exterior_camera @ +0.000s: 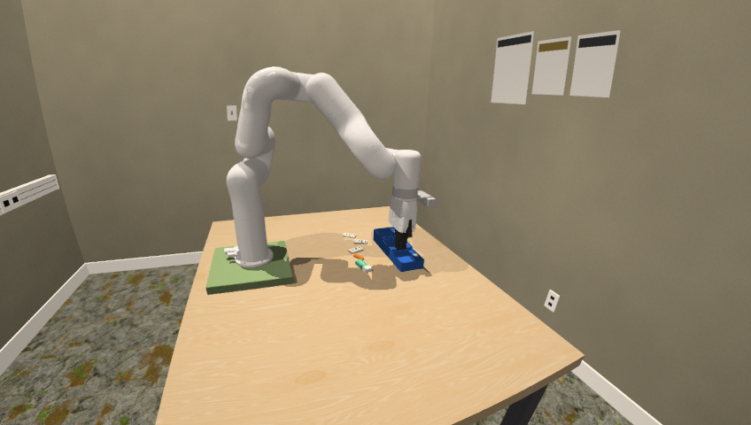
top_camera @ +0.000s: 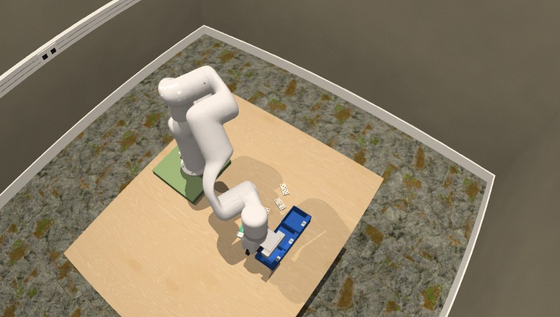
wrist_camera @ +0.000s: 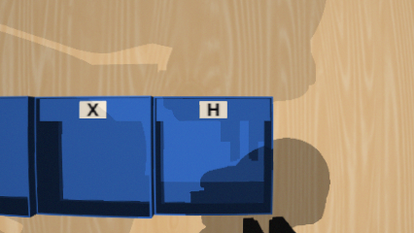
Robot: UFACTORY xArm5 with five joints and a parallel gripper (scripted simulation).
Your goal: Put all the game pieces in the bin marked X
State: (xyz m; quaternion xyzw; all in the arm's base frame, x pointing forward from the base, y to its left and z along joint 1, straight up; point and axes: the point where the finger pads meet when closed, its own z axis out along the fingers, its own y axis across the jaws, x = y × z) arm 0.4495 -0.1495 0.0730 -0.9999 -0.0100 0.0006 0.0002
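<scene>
Three white dominoes lie on the table left of the bins, two in plain sight [top_camera: 284, 189] [top_camera: 279, 203] and one partly hidden by the arm [top_camera: 267, 210]; they also show in the exterior view [exterior_camera: 356, 242]. A row of blue bins [top_camera: 283, 237] stands near the table's edge. In the wrist view the bin marked X [wrist_camera: 94, 155] and the bin marked H [wrist_camera: 214, 155] are both empty; a third bin [wrist_camera: 15, 155] is cut off at the left. My gripper [exterior_camera: 403, 239] hangs low by the bin row, its black fingertips just outside the H bin's near wall. It is shut and holds nothing.
A green and white eraser [exterior_camera: 363, 265] and a small orange piece [exterior_camera: 359, 256] lie on the table beside the bins, near my wrist. The arm's green base plate [exterior_camera: 247, 268] sits at the table's far left.
</scene>
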